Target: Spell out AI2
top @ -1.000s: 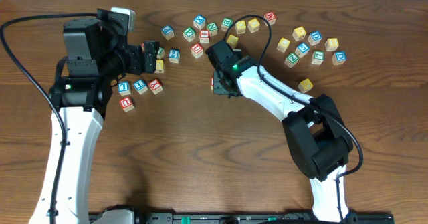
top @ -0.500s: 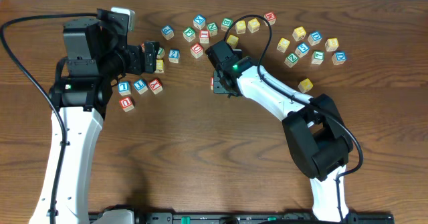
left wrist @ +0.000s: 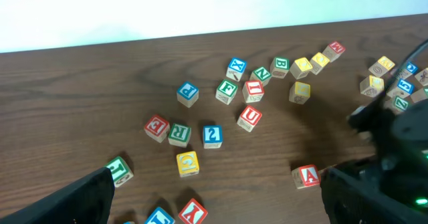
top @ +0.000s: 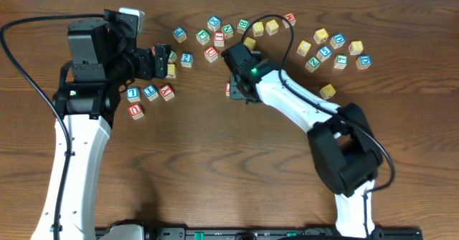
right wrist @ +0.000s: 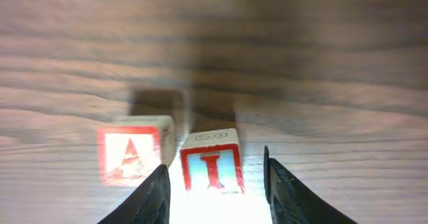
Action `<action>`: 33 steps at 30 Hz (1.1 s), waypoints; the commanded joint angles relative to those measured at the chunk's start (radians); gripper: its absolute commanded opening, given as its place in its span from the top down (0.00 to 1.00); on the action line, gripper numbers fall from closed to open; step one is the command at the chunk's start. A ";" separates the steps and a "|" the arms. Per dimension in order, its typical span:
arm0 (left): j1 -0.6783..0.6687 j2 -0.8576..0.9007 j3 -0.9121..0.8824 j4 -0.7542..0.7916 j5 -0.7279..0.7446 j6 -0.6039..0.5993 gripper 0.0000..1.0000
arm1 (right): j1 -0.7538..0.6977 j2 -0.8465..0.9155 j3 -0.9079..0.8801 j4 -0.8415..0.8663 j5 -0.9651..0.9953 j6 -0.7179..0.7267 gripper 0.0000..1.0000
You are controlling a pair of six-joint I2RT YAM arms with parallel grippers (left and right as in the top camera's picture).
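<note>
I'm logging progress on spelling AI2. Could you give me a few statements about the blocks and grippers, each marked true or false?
1. The red A block and the I block sit side by side on the table. True.
2. The right gripper straddles the A block. False: its open fingers flank the I block.
3. The blue 2 block stands next to the I block. False: it lies apart from the pair, among loose blocks near the left gripper.
4. The left gripper is open and holds nothing. True.
</note>
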 commanded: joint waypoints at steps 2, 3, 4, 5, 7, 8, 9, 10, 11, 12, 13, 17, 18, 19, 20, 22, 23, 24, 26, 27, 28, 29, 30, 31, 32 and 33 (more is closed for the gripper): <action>0.000 -0.002 0.026 0.003 0.001 -0.008 0.02 | -0.040 -0.158 0.002 0.000 0.037 -0.029 0.59; 0.000 -0.002 0.026 0.003 0.001 -0.008 0.02 | -0.053 -0.182 0.002 0.000 0.043 -0.039 0.56; 0.000 -0.002 0.026 0.003 0.001 -0.008 0.02 | -0.072 -0.207 0.002 0.000 0.046 -0.053 0.55; 0.000 -0.002 0.026 0.003 0.001 -0.008 0.02 | -0.093 -0.225 0.002 0.000 0.046 -0.063 0.55; 0.000 -0.002 0.026 0.003 0.001 -0.008 0.02 | -0.143 -0.252 0.002 0.005 0.045 -0.095 0.53; 0.000 -0.002 0.026 0.003 0.001 -0.008 0.02 | -0.171 -0.259 0.002 0.013 0.042 -0.132 0.52; 0.000 -0.002 0.026 0.003 0.001 -0.008 0.02 | -0.199 -0.262 0.002 0.025 0.032 -0.184 0.52; 0.000 -0.002 0.026 0.003 0.001 -0.008 0.02 | -0.232 -0.262 0.002 0.040 0.013 -0.262 0.52; 0.000 -0.002 0.026 0.003 0.001 -0.008 0.02 | -0.259 -0.261 0.001 0.050 -0.006 -0.329 0.51; 0.000 -0.002 0.026 0.003 0.001 -0.008 0.02 | -0.286 -0.256 0.001 0.054 -0.024 -0.390 0.50; 0.000 -0.002 0.026 0.003 0.001 -0.008 0.02 | -0.311 -0.252 0.001 0.056 -0.036 -0.436 0.50; 0.000 -0.002 0.026 0.003 0.001 -0.008 0.02 | -0.411 -0.236 0.001 0.050 -0.043 -0.484 0.49; 0.000 -0.002 0.026 0.003 0.001 -0.008 0.02 | -0.433 -0.233 0.001 0.050 -0.052 -0.484 0.48; 0.000 -0.002 0.026 0.003 0.001 -0.008 0.02 | -0.452 -0.230 0.001 0.052 -0.064 -0.484 0.49; 0.000 -0.002 0.026 0.003 0.001 -0.008 0.02 | -0.475 -0.227 0.001 0.055 -0.085 -0.484 0.48; 0.000 -0.002 0.026 0.003 0.001 -0.008 0.02 | -0.509 -0.220 0.001 0.068 -0.120 -0.505 0.47; 0.000 -0.002 0.026 0.003 0.001 -0.008 0.02 | -0.523 -0.217 0.000 0.072 -0.140 -0.521 0.44; 0.000 -0.002 0.026 0.003 0.001 -0.008 0.02 | -0.536 -0.211 0.000 0.077 -0.159 -0.540 0.40; 0.000 -0.002 0.026 0.003 0.001 -0.008 0.02 | -0.555 -0.196 0.000 0.090 -0.197 -0.580 0.35; 0.000 -0.002 0.026 0.003 0.001 -0.008 0.02 | -0.562 -0.188 0.000 0.093 -0.208 -0.595 0.33; 0.000 -0.002 0.026 0.003 0.001 -0.008 0.02 | -0.566 -0.176 0.000 0.095 -0.207 -0.609 0.33; 0.000 -0.002 0.026 0.003 0.001 -0.008 0.02 | -0.569 -0.163 0.000 0.095 -0.206 -0.621 0.32; 0.000 -0.002 0.026 0.003 0.001 -0.008 0.02 | -0.570 -0.151 0.000 0.095 -0.206 -0.633 0.32; 0.000 -0.002 0.026 0.003 0.001 -0.008 0.02 | -0.570 -0.139 0.000 0.093 -0.206 -0.641 0.32; 0.000 -0.002 0.026 0.003 0.001 -0.008 0.02 | -0.570 -0.126 0.000 0.092 -0.206 -0.641 0.32; 0.000 -0.002 0.026 0.003 0.001 -0.008 0.02 | -0.570 -0.111 0.000 0.091 -0.207 -0.640 0.32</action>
